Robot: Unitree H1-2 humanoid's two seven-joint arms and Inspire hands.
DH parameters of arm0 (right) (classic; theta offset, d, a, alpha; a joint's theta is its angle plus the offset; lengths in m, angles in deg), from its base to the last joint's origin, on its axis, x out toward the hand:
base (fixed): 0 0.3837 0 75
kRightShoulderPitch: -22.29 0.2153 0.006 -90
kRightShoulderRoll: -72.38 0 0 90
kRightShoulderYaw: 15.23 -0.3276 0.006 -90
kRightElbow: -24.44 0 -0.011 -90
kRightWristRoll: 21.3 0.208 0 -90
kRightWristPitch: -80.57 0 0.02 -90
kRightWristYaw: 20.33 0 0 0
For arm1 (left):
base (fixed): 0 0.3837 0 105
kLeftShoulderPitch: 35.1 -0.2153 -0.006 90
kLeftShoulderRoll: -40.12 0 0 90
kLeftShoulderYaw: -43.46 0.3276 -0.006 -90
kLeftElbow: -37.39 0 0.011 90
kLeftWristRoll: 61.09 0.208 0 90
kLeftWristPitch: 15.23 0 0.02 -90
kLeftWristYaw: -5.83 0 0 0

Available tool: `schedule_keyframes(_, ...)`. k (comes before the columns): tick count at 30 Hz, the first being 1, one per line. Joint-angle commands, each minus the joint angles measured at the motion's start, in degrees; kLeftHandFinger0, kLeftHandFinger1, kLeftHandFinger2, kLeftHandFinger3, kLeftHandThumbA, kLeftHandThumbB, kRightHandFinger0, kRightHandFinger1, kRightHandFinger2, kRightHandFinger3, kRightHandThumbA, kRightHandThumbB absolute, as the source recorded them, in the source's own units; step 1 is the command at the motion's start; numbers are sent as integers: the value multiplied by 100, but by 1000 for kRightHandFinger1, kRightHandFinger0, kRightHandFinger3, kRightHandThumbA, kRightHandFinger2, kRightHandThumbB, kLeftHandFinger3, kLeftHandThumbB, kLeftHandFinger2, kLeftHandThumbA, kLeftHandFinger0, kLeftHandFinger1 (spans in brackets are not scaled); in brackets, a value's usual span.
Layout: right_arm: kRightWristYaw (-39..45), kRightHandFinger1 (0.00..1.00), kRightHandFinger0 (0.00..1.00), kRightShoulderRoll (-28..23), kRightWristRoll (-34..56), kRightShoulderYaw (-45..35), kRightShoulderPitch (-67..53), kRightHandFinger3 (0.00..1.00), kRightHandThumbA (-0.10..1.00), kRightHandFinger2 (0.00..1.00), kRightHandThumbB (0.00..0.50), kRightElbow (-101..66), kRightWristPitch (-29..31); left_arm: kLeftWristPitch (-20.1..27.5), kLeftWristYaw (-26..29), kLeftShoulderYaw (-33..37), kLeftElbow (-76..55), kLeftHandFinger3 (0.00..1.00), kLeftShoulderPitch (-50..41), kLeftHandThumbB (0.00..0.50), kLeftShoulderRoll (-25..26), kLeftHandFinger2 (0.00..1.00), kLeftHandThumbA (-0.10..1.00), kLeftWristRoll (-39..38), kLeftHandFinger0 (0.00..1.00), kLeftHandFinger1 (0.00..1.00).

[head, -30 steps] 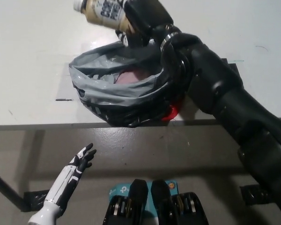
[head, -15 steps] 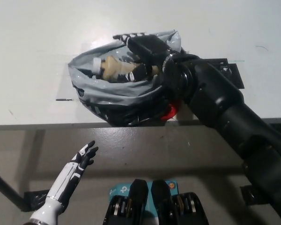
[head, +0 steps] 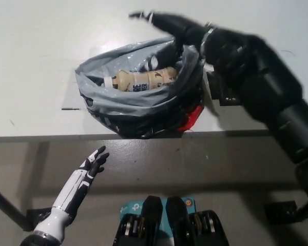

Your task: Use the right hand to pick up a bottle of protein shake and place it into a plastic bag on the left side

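Lying sideways in plastic bag (head: pixel 138 100), bottle (head: pixel 141 80) cap leftward, right robot hand (head: pixel 167 25) empty, fingers spread

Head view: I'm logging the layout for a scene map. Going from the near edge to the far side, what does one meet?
Left hand, below the table → table edge → plastic bag holding the protein shake bottle → right hand over the bag's far rim.

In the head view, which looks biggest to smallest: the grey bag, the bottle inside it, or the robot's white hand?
1. Grey plastic bag, clearly the largest.
2. Protein shake bottle lying in the bag.
3. White left hand, below the table edge; it sits nearer the camera, so its ranking against the bottle is unsure.
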Motion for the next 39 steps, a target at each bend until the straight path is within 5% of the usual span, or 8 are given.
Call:
schedule_keyframes(1, 574, 1000, 1000, -609, 1169, -1128, 744, 1000, 1000, 1000, 478, -2450, -705, 265, -85, -52, 68, 1000, 234, 79, 91, 1000, 1000, -21, 1000, 1000)
schedule_keyframes(12, 267, 1000, 1000, -1134, 1932, -2341, -349, 1000, 1000, 1000, 404, -5895, -1201, 248, 63, -173, 133, 1000, 525, 64, 79, 1000, 874, 30, 1000, 1000)
schedule_keyframes(17, -601, 1000, 1000, -656, 2450, -2941, -2258, 1000, 998, 1000, 342, -7817, -1130, 265, 115, -216, 268, 1000, 613, 111, 74, 1000, 803, 33, 1000, 1000)
schedule_keyframes(19, -823, 1000, 1000, -461, 2465, -2907, -2922, 1000, 1000, 1000, 332, -8219, -917, 216, 106, -222, 258, 1000, 600, 111, 56, 1000, 779, -7, 1000, 1000)
schedule_keyframes(23, -1624, 1000, 1000, 561, 1502, -2139, -5124, 1000, 1000, 1000, 330, -8190, 1066, 238, 107, -227, 301, 1000, 584, 103, 41, 1000, 779, -29, 1000, 1000)
schedule_keyframes(27, -1900, 1000, 1000, 708, 968, -1913, -6129, 1000, 1000, 1000, 275, -7141, 2391, 207, 89, -218, 291, 1000, 447, 87, 20, 1000, 766, -66, 1000, 1000)
schedule_keyframes(29, -2180, 1000, 1000, 765, 639, -1996, -6469, 1000, 1000, 1000, 305, -6251, 2872, 233, 62, -195, 276, 1000, 349, 83, 19, 1000, 764, -75, 1000, 1000)
schedule_keyframes(39, -3050, 1000, 1000, 660, 34, -2143, -6362, 1000, 980, 1000, 301, -2879, 3204, 276, 70, -80, 188, 1000, 87, 89, 21, 1000, 781, 86, 1000, 1000)
